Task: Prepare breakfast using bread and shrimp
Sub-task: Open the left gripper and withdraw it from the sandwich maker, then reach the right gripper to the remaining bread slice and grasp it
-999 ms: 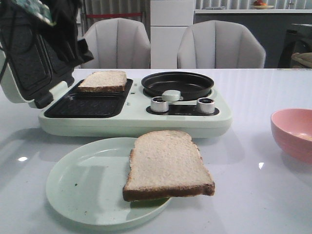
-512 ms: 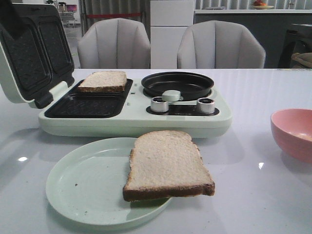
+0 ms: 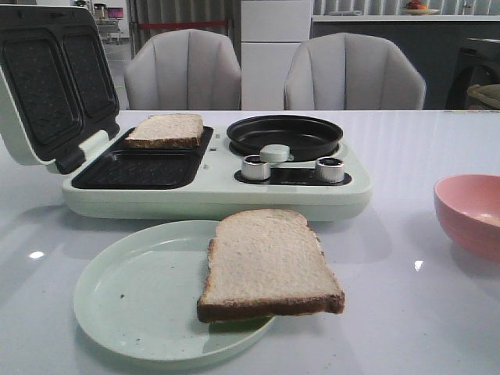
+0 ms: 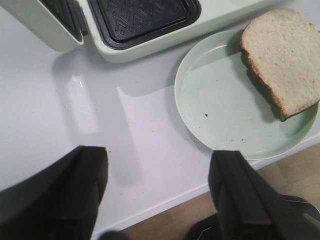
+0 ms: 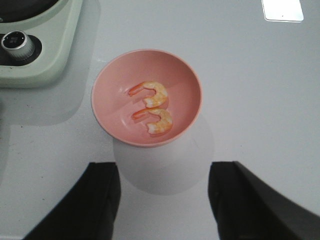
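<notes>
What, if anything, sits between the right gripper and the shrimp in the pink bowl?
Nothing visible. The right gripper hangs open above the round pink bowl, and the two curled orange-and-white shrimp lie uncovered in it. Only bare white table surrounds the bowl; the pale green cooker stands off to one side.

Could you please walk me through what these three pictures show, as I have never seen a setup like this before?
This is a two-armed table robot. One camera looks forward over the table; one sits on each wrist, looking down past dark fingers. The front view shows a breakfast maker with its lid open, one bread slice inside, another bread slice on a green plate. The left gripper hangs open near that plate. The right gripper hangs open above a pink bowl holding two shrimp. Nothing is held.
</notes>
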### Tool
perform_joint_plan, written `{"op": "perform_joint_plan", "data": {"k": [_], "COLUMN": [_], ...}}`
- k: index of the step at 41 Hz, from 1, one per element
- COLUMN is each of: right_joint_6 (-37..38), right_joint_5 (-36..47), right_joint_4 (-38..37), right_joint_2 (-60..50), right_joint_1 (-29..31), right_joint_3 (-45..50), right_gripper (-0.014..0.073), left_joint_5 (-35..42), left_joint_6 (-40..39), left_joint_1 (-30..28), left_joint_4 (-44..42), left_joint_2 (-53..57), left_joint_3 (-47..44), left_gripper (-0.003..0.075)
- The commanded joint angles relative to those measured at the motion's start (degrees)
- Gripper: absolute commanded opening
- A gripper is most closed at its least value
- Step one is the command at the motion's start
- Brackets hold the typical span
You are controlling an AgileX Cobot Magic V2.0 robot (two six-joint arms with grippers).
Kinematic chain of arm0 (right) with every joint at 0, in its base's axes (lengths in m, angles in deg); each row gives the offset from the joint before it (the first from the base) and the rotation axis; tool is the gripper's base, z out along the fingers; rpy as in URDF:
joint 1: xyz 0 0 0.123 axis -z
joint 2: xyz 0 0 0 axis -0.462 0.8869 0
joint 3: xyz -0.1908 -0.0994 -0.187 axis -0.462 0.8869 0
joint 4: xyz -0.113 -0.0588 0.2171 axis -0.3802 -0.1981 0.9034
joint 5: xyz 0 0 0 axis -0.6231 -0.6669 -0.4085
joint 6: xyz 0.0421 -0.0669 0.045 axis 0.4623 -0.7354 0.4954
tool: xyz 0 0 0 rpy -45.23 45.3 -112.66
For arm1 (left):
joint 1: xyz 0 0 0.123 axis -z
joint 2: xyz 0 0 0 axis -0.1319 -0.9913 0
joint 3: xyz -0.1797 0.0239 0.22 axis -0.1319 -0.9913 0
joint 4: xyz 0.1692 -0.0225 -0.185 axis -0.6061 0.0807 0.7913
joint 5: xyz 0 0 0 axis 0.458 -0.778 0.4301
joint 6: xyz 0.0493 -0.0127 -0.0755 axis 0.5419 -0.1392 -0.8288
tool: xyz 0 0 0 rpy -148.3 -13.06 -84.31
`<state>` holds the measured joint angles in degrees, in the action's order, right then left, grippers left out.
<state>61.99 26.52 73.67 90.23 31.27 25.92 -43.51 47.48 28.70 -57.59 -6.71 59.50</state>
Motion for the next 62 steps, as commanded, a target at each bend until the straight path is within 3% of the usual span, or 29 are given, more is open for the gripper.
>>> {"op": "perform_joint_plan", "data": {"k": [1,11,19,37,45,62], "right_joint_6": [-0.3,-1.67,-13.41,-30.2,-35.17,-36.33], "right_joint_5": [2.64,-3.72,-8.57,2.95,3.88,0.43], "right_joint_4": [1.52,20.82,35.77,59.37,64.32,64.41], "right_joint_2": [0.28,6.62,16.26,39.24,47.03,55.78], "right_joint_1": [0.04,-0.01,-3.12,-17.74,-18.32,-18.32], "right_joint_3": [-1.84,-1.84,-1.84,-2.07,-4.2,-12.65], "right_gripper": [0.0501,0.0501,0.0472,0.047,0.047,0.047], "left_joint_5": [2.99,3.11,3.11,3.54,4.37,4.37], "left_joint_6": [-0.01,-0.01,-0.01,-0.01,-0.01,-0.01], "left_joint_1": [0.48,0.48,0.48,0.48,0.48,0.48], "left_joint_4": [-0.06,0.02,0.02,0.02,0.02,0.15], "left_joint_2": [0.95,0.33,0.24,0.24,0.24,0.24], "left_joint_3": [1.41,1.41,1.41,1.41,1.41,1.41], "left_gripper": [0.0475,0.0475,0.0475,0.0475,0.0475,0.0475]}}
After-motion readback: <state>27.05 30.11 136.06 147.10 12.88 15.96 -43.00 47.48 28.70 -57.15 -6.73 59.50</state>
